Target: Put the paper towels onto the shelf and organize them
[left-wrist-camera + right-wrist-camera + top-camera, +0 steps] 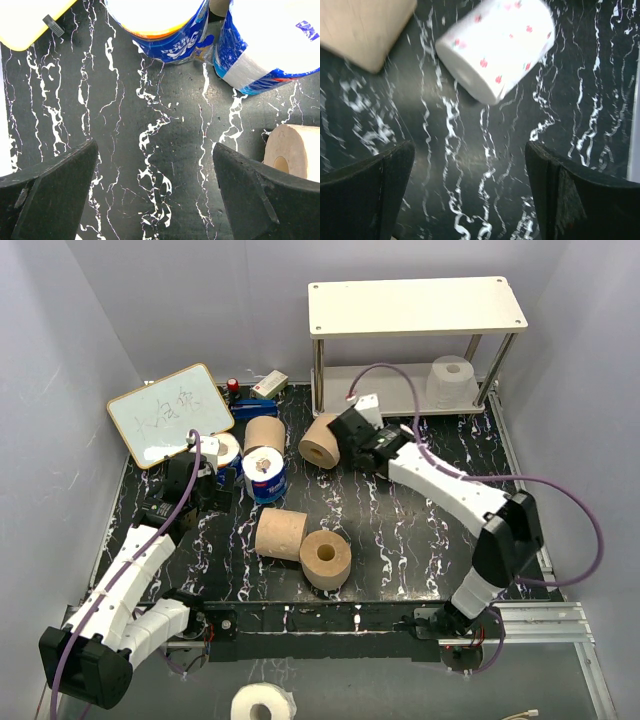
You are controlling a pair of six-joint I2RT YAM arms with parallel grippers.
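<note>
A white paper towel roll (495, 47) lies on its side on the black mat (600, 75) in front of the shelf (415, 305), just ahead of the right gripper (469, 150), whose fingers are apart and empty, the roll's long axis slanting across their gap.

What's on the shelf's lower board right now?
One white roll stands upright at the right end of the lower board. The top board doesn't hide the back of that tier, so anything there can be seen.
</note>
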